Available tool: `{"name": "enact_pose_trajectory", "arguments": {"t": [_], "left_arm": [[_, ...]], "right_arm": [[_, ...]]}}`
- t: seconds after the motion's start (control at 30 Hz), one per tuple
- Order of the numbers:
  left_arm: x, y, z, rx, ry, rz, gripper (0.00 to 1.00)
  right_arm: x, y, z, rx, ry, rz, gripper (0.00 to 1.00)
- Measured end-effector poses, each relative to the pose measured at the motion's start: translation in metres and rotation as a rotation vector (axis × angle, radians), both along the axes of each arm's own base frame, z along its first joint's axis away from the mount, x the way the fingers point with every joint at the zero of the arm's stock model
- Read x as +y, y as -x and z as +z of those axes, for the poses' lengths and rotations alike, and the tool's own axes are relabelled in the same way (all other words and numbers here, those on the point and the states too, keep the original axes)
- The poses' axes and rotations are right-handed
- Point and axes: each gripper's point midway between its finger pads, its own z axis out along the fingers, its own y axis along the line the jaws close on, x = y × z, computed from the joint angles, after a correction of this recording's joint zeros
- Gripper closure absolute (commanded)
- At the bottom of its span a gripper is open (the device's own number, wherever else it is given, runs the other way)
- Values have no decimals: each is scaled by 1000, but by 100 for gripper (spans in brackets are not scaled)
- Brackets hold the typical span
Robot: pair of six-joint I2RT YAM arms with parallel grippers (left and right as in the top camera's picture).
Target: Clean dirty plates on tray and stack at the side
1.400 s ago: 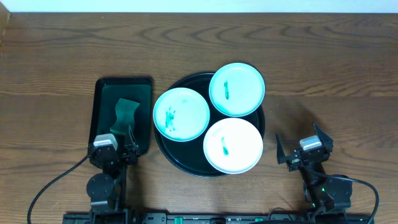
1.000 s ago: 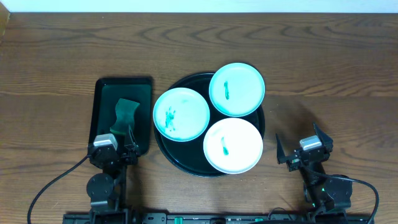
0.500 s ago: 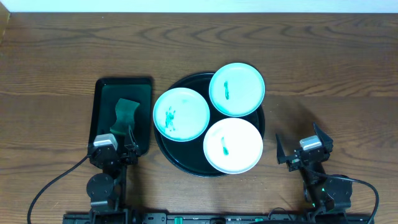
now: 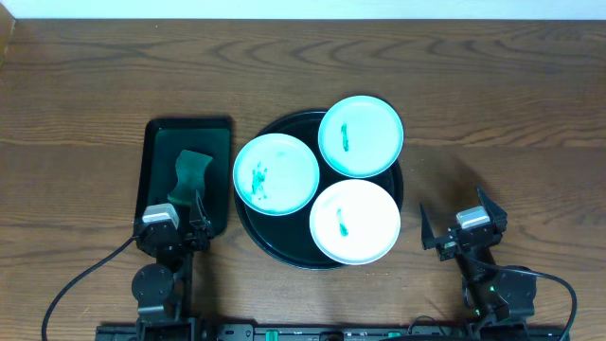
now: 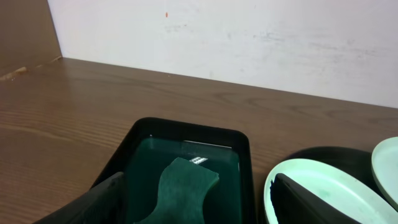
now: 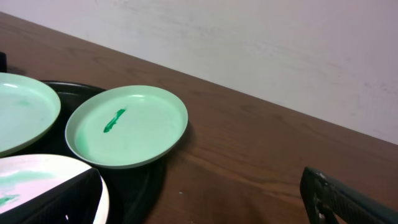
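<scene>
Three white plates lie on the black round tray (image 4: 252, 230): a left plate (image 4: 276, 173) with green smears, a far plate (image 4: 361, 135) with one green streak, and a near plate (image 4: 355, 221) with a small green mark. My left gripper (image 4: 176, 210) is open and empty at the near end of the green tray. My right gripper (image 4: 463, 212) is open and empty above the table right of the black tray. The far plate shows in the right wrist view (image 6: 127, 126). The left plate's rim shows in the left wrist view (image 5: 323, 190).
A dark-green rectangular tray (image 4: 216, 133) with a green sponge (image 4: 192, 174) stands left of the black tray. The sponge also shows in the left wrist view (image 5: 180, 190). Brown wood tabletop (image 4: 492, 123) lies right of the black tray.
</scene>
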Motion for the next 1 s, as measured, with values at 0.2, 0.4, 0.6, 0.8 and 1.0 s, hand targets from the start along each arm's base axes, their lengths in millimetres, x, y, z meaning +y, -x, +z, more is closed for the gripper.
{"name": "enact_pose_trajectory", "arguments": {"t": [0.2, 0.4, 0.6, 0.8, 1.0], "left_arm": [[0, 0, 0, 0, 0, 0, 26], [0, 0, 0, 0, 0, 0, 26], [0, 0, 0, 0, 0, 0, 27], [0, 0, 0, 0, 0, 0, 26], [0, 0, 0, 0, 0, 0, 26]], "right_arm": [[0, 0, 0, 0, 0, 0, 1], [0, 0, 0, 0, 0, 0, 1], [0, 0, 0, 0, 0, -2, 1], [0, 0, 2, -9, -1, -1, 1], [2, 0, 8, -21, -43, 11, 1]]}}
